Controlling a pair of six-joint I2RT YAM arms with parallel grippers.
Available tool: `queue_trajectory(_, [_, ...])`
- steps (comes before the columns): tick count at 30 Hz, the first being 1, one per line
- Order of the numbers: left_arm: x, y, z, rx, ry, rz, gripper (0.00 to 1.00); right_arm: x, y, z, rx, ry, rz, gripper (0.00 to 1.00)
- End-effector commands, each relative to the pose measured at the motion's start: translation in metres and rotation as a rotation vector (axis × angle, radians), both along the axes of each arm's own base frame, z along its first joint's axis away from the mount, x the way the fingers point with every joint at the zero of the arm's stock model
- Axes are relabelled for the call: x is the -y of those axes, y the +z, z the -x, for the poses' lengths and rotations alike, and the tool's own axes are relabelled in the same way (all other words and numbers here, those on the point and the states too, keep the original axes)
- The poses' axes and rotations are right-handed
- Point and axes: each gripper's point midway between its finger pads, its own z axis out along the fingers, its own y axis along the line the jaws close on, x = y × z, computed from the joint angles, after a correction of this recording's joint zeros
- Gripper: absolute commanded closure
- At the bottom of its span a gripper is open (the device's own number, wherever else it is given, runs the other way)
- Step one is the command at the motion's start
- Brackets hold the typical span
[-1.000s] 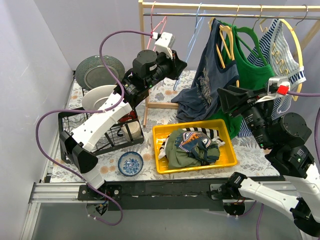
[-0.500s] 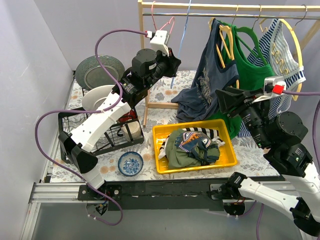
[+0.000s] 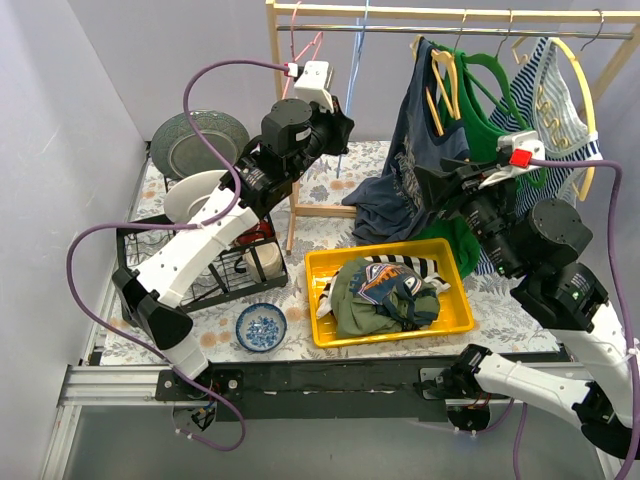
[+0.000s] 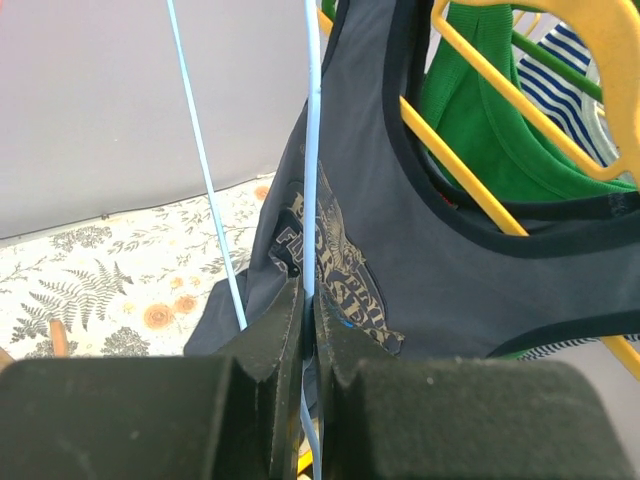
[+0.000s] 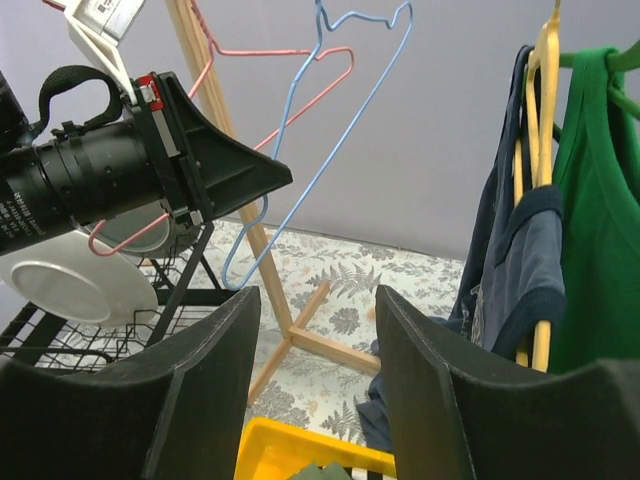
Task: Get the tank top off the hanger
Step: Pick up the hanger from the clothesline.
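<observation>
The left end effector [image 4: 310,330] is pinched together on the thin blue hanger [image 4: 312,150] wire. Right of it, the navy tank top [image 3: 410,130] hangs on its yellow hanger [image 4: 460,168] from the rail [image 3: 400,28]. The right end effector [image 5: 315,310] is near the top with its jaws apart, holding nothing.

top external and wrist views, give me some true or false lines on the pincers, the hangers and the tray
1. The left pincer is shut on the light blue wire hanger. True.
2. The right pincer grips the navy tank top. False: it is open with nothing between its fingers.
3. The navy tank top hangs on the yellow plastic hanger. True.
4. The yellow plastic tray is empty. False: a heap of clothes lies in it.
5. The light blue wire hanger carries a shirt. False: it is bare.
</observation>
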Motion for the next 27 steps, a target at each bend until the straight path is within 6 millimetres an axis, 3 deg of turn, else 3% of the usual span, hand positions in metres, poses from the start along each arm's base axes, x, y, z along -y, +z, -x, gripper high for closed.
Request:
queue_trajectory(1, [-0.02,0.039,0.017,0.054,0.016,0.058,1.0,0.013,0.048,0.005,0.135,-0.03,-0.041,0.42])
queue_trajectory(11, [-0.028,0.049,0.023,0.061,0.025,0.076,1.0,0.045,0.07,-0.018,0.192,-0.278,0.059,0.4])
queue_trajectory(15, [-0.03,0.044,0.024,0.052,0.034,0.065,1.0,0.065,0.082,-0.025,0.187,-0.413,0.099,0.34])
queue_trajectory(17, [-0.031,0.041,0.023,0.05,0.037,0.06,1.0,0.064,0.082,-0.033,0.171,-0.451,0.137,0.3])
queue_trajectory(23, [-0.028,0.045,0.037,0.066,-0.029,0.068,0.65,0.055,0.064,-0.049,0.047,-0.486,0.232,0.24])
queue_trajectory(27, [-0.032,0.055,0.05,0.084,-0.061,0.095,0.45,0.062,0.062,-0.058,0.018,-0.51,0.21,0.23])
